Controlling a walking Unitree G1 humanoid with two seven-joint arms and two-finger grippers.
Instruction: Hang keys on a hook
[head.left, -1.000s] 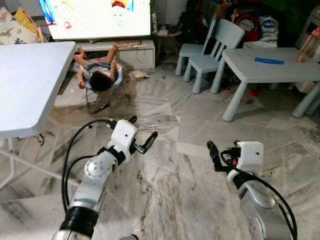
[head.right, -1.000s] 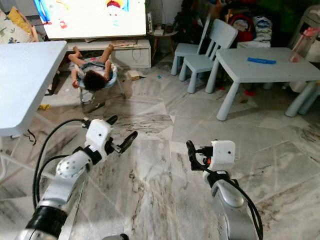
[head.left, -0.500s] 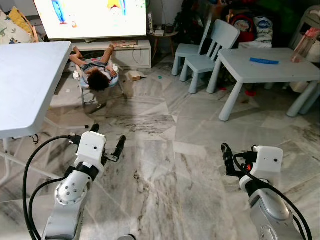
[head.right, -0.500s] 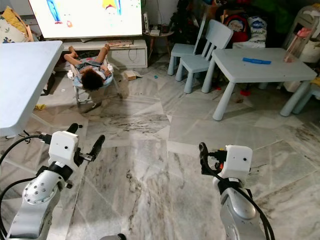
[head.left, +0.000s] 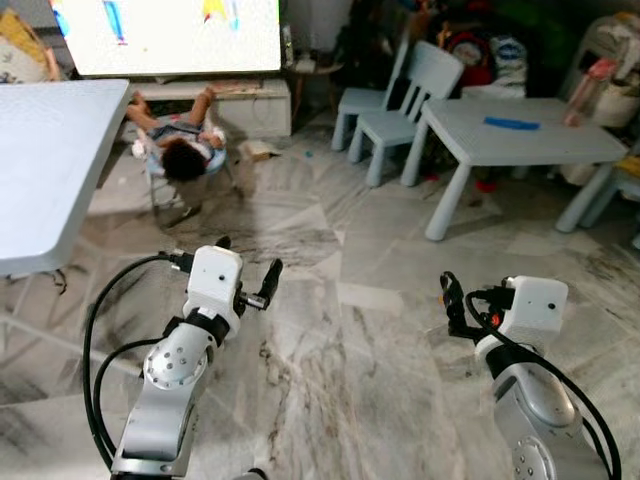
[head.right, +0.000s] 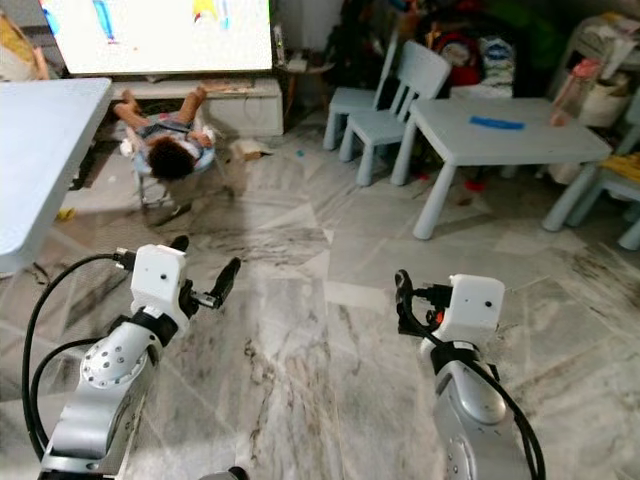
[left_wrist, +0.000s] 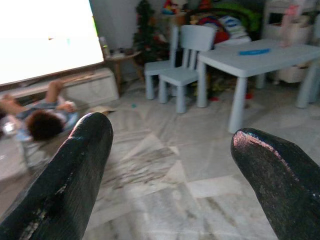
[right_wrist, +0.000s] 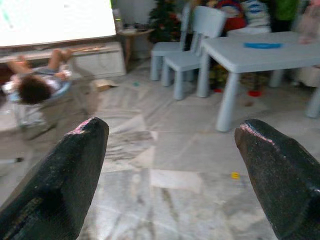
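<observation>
Here, both arms raised over open marble floor (head.left: 330, 400), each hand spread and empty; neither keys nor hook can be made out.

Nearest, the left hand (head.left: 262, 285) and right hand (head.left: 452, 306) hover above bare floor, fingers apart in both wrist views and pinching nothing. To the robot's left, the edge of a big white counter (head.left: 50, 170) juts close to the left arm; a swing or turn that way could clip it. Ahead left, a child reclines in a small low seat before the bright screen (head.left: 170, 35), the main hazard if the robot walks straight on. Ahead right stand a small table (head.left: 520, 135) and two chairs (head.left: 400, 90). The widest free lane appears to run down the middle, between person and table.
</observation>
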